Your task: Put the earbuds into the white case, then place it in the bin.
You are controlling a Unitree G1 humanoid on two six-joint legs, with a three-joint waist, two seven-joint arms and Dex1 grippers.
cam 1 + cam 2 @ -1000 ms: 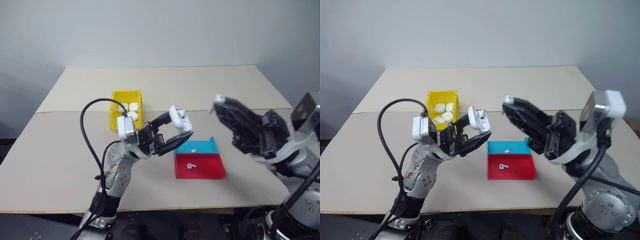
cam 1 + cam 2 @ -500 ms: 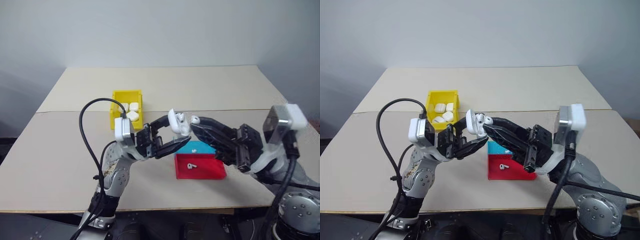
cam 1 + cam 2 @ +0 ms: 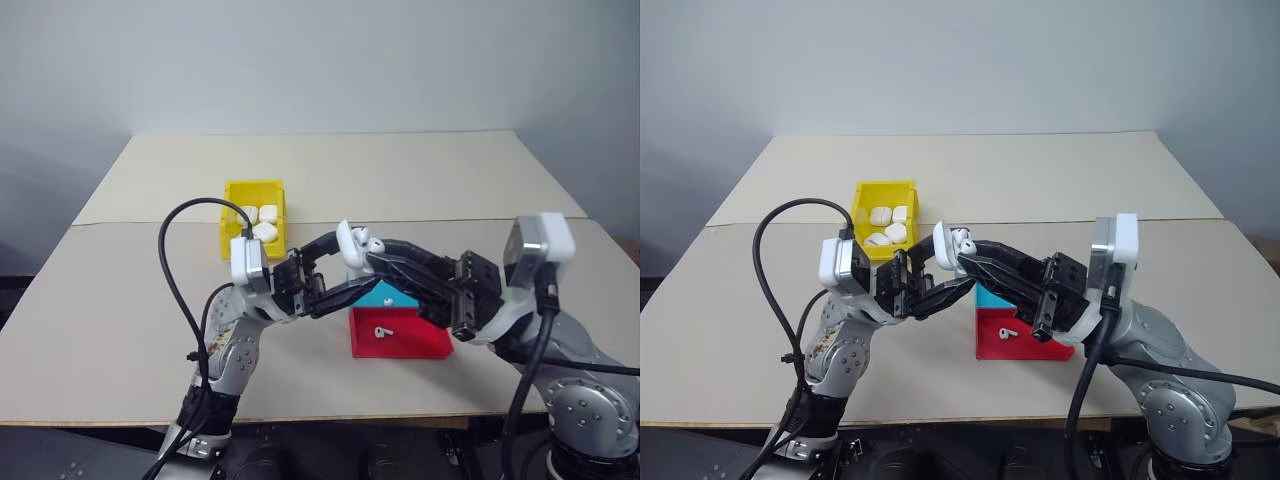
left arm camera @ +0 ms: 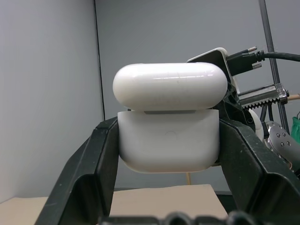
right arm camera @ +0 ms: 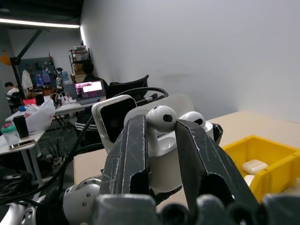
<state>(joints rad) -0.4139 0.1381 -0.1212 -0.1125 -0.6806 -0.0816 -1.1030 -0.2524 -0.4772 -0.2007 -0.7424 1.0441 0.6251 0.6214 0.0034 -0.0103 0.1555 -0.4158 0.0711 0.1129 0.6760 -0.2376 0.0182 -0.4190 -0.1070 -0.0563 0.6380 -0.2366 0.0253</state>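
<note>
Since a second ago the right gripper (image 3: 372, 252) has swung in from high on the robot's right and now meets the white case (image 3: 350, 243) at mid-air, above the desk (image 3: 120, 300). Its fingers (image 5: 133, 150) pinch an earbud (image 5: 161, 118), whose rounded head sits between the two tips right at the open top of the case; a second earbud (image 5: 193, 118) already shows in the case just beside it. The left gripper (image 4: 168, 150) has kept its place, its two fingers (image 4: 96, 168) clamped on either side of the lower body of the case, with the lid tipped back on its hinge above.

On the desk below the two grippers lie a shallow teal tray (image 3: 992, 297) and a shallow red tray (image 3: 1040, 344), touching each other; the red one carries another earbud (image 3: 1006, 332). The bin (image 3: 236, 190), bright yellow, stands well apart on the far left of the trays and holds several white cases (image 3: 264, 222). A black cable (image 3: 170, 270) loops up from the left arm.

In the right wrist view, beyond the grippers, a room with benches and a lit laptop screen (image 5: 91, 87) shows, with a seated person (image 5: 10, 91) at the far end.
</note>
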